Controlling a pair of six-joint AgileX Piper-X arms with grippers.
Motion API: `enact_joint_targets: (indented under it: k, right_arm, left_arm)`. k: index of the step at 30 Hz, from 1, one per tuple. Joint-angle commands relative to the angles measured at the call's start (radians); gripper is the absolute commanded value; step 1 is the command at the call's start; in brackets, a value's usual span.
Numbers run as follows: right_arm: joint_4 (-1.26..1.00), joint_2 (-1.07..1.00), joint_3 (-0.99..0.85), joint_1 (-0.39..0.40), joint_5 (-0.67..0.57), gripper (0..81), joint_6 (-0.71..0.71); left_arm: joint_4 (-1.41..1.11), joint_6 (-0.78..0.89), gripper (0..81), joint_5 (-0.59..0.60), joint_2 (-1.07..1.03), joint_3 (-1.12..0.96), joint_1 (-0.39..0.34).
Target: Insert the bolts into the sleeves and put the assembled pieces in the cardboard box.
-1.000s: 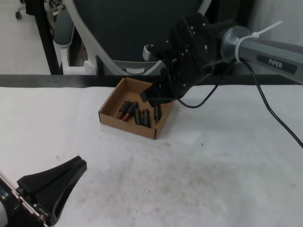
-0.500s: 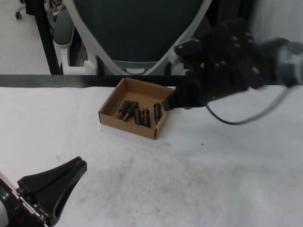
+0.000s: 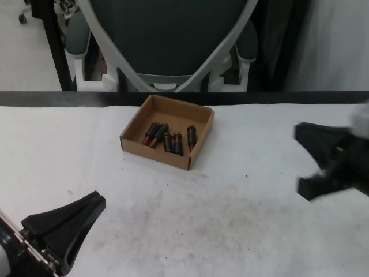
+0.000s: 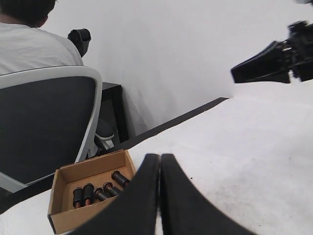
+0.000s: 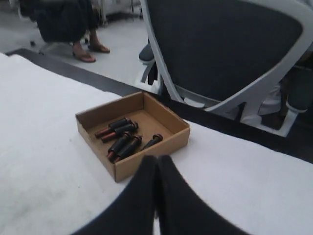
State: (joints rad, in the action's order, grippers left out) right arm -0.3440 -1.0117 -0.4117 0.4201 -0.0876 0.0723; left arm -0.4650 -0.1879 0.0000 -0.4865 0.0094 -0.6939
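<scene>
the left gripper (image 4: pixel 160 157) sits high over the white bench (image 3: pixel 242 225), well to the left of the cardboard box (image 3: pixel 154 151) and nearer the camera than it. its two fingers are pressed flat together with nothing between them. the cardboard box is open at the top, and an office chair (image 3: pixel 173 34) stands just behind it. five assembled pieces (image 3: pixel 168 138) lie on the floor of the box: four close together side by side, and the fifth a little apart, nearer the box's right wall. well to the right of the box, the right gripper (image 5: pixel 157 160) hangs over the bench, tips turned toward the box, fingers closed against each other and empty.
</scene>
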Motion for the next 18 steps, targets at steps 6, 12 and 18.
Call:
enact_joint_targets:
  k: [6,12,18]
  right_arm:
    - [-0.086,0.520,0.374,-0.004,0.088,0.2,-0.072]
    - [0.192,0.781,0.412,-0.004,0.098,0.2,-0.115]
    - [0.377,0.907,0.412,-0.007,0.161,0.2,-0.090]
  left_arm:
    - [-0.018,0.008,0.8,-0.006,0.006,-0.009,-0.005]
    - [-0.028,-0.005,0.8,-0.077,0.006,-0.009,-0.002]
    - [-0.063,-0.098,0.8,-0.198,0.006,-0.009,0.005]
